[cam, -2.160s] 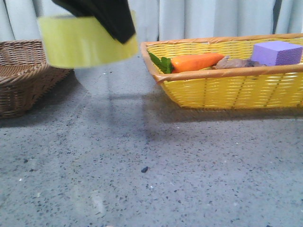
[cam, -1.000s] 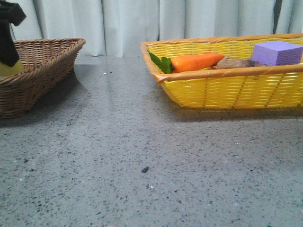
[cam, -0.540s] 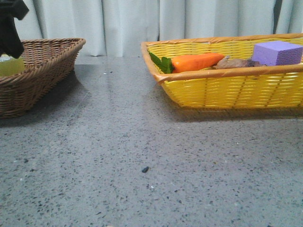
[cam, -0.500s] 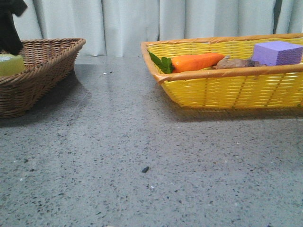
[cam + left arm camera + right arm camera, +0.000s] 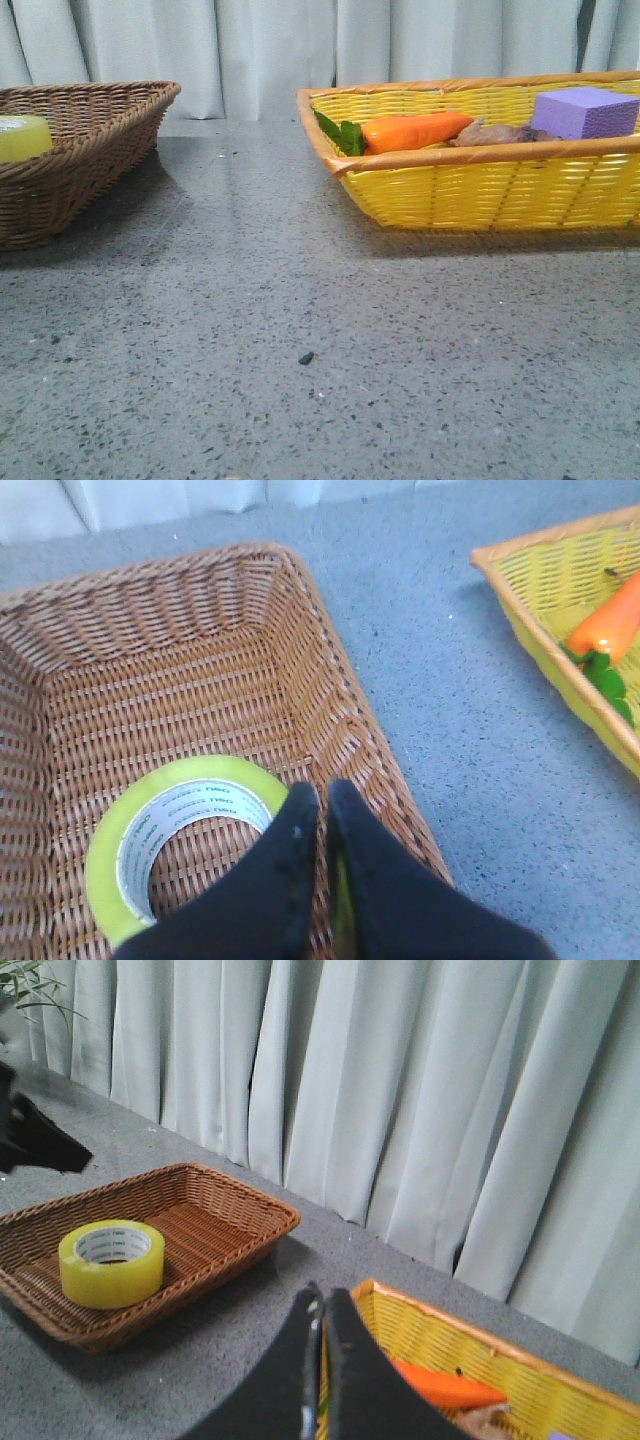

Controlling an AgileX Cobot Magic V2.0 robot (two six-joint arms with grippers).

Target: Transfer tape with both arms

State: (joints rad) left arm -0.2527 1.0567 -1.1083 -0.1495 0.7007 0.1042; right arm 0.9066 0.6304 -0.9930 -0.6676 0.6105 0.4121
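The yellow-green tape (image 5: 22,138) lies flat in the brown wicker basket (image 5: 100,110) at the far left. In the left wrist view the tape (image 5: 108,852) shows its white core with green lettering on the basket floor (image 5: 180,700). My left gripper (image 5: 322,792) is shut and empty, above the tape's edge and apart from it. My right gripper (image 5: 322,1292) is shut and empty, high over the table between the baskets. It sees the tape (image 5: 110,1265) in the brown basket (image 5: 230,1200). Neither gripper shows in the front view.
A yellow basket (image 5: 480,190) at the right holds a carrot (image 5: 415,130), a purple foam block (image 5: 585,110) and a brownish object. Grey speckled table lies between the baskets. White curtains hang behind.
The left gripper carried the tape leftwards to the brown basket, set it down and let go. It then rose out of the front view.
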